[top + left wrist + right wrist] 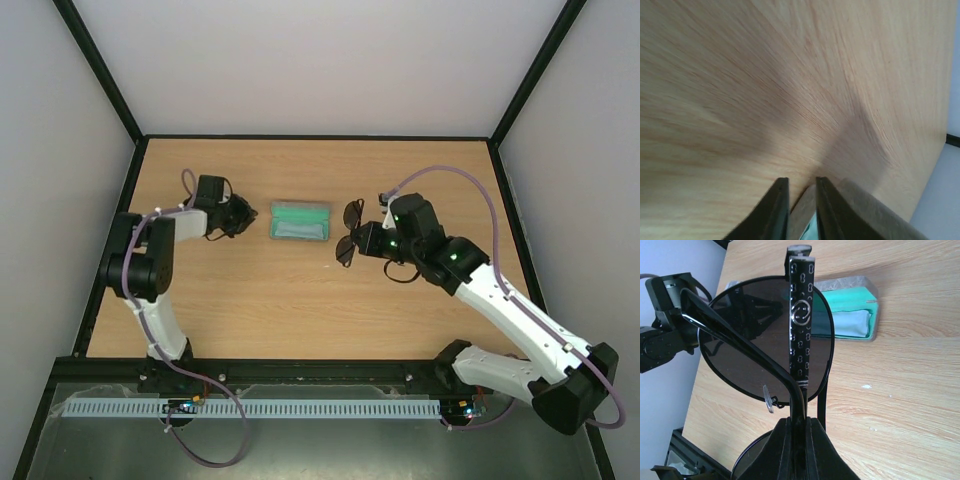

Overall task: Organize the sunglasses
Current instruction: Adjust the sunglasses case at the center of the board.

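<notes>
On the wooden table (300,320) the grey case (300,221) is lying open with its green lining up. The left gripper (243,213) is sitting just short of the case's left end with its jaws drawn narrow and nothing between them. Just right of the case, the right gripper (799,422) is holding the sunglasses (765,340) above the table, clamped tight on the slim black frame. It is likely needing to level the lenses over the lining, lower slowly, and let go only once they are resting.
</notes>
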`<state>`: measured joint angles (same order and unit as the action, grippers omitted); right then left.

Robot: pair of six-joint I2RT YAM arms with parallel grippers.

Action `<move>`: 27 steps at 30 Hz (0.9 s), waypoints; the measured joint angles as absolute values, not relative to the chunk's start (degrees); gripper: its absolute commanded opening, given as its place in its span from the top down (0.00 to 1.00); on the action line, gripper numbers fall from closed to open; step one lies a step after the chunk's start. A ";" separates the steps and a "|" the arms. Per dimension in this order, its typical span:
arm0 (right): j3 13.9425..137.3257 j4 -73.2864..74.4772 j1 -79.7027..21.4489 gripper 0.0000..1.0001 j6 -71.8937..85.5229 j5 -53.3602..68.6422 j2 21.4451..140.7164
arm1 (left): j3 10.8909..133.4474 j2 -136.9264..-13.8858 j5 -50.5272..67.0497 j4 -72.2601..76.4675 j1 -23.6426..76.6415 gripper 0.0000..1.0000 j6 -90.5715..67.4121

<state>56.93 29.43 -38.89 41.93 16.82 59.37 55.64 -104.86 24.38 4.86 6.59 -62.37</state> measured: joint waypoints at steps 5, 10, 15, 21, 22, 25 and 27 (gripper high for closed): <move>57.54 29.69 -36.32 0.99 40.45 18.87 61.41 | 58.59 -110.80 24.93 7.01 10.22 0.90 -63.26; 57.69 30.04 -34.09 0.99 39.05 20.40 62.22 | 59.55 -113.38 25.65 9.15 13.17 0.90 -64.71; 57.69 31.18 -31.94 0.99 37.85 21.28 62.26 | 65.56 -117.99 25.85 9.76 15.62 0.90 -65.45; 57.69 32.71 -29.58 0.99 36.07 21.67 62.08 | 74.52 -124.01 25.74 8.67 18.61 0.90 -65.69; 57.69 33.04 -29.43 0.99 35.88 21.65 62.00 | 75.90 -124.77 25.74 8.29 19.05 0.90 -65.76; 57.69 33.78 -29.23 0.99 35.33 21.65 61.65 | 80.07 -127.52 25.76 8.03 20.45 0.90 -66.08; 57.69 34.35 -29.21 0.99 35.11 21.63 61.25 | 82.26 -128.97 25.87 7.94 21.08 0.90 -66.28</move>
